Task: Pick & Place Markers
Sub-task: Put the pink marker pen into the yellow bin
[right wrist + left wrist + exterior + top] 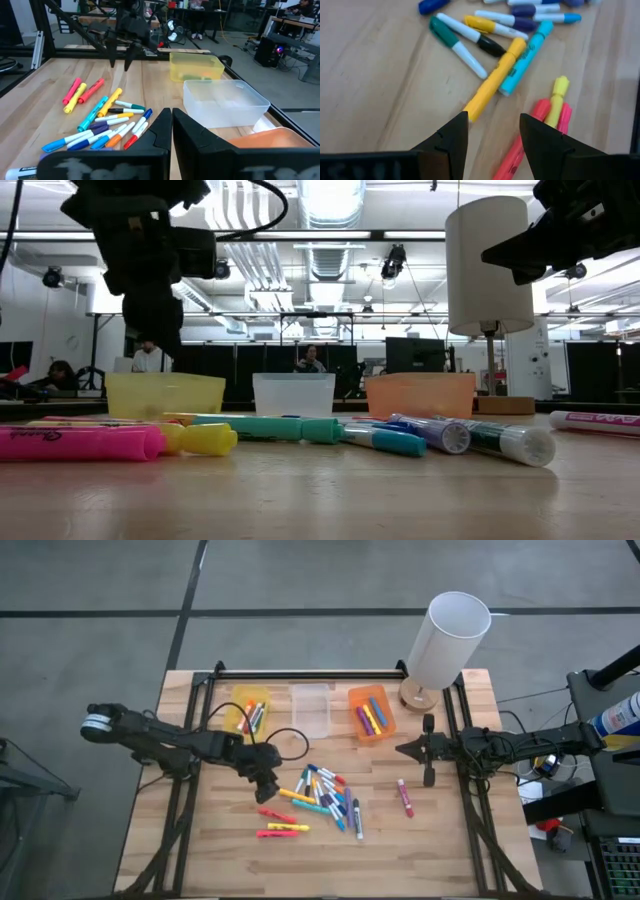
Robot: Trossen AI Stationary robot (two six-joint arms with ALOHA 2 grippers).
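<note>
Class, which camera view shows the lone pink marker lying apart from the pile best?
The high view: the pink marker lies whole, alone near the shut right pincer. The low view shows only part at its edge; the wrist views don't clearly show it.

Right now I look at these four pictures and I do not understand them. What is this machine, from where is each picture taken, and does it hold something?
It is a robot with two dark arms at a wooden table. One picture looks straight down from above, one looks level across the tabletop, and the other two come from cameras on the arms' wrists. The left gripper is open and empty, just above the pile of markers, with a pink marker showing between its fingers. The right gripper is shut, holds nothing, and waits at the table's right side. At the back stand a yellow bin, a clear bin and an orange bin; the yellow and orange ones hold some markers. One pink marker lies apart. A white lamp stands behind.
</note>
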